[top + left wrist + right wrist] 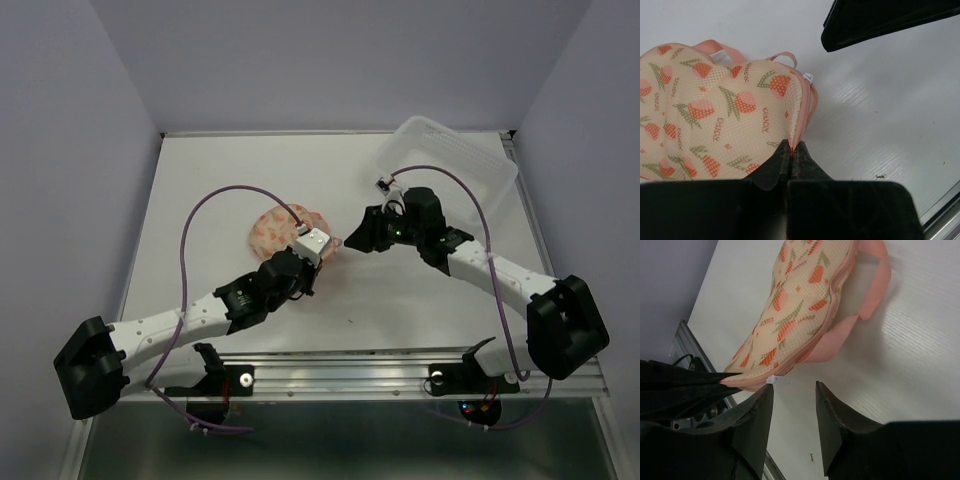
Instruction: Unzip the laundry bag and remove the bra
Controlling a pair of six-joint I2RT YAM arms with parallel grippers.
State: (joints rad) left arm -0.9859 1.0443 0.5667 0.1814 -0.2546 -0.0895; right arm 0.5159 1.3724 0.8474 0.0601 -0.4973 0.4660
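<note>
White tabletop, left of centre: left gripper pinches the rim of the zipped bag.
Spread beside the tiny pull, the right gripper may miss it, grabbing mesh.

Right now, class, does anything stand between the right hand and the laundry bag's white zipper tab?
Nothing visible. The open right hand sits just short of the white tab, bare table between; the left hand pinches the rim beside it.

Small repeated word, perhaps "JUICY", printed across the laundry bag
</note>
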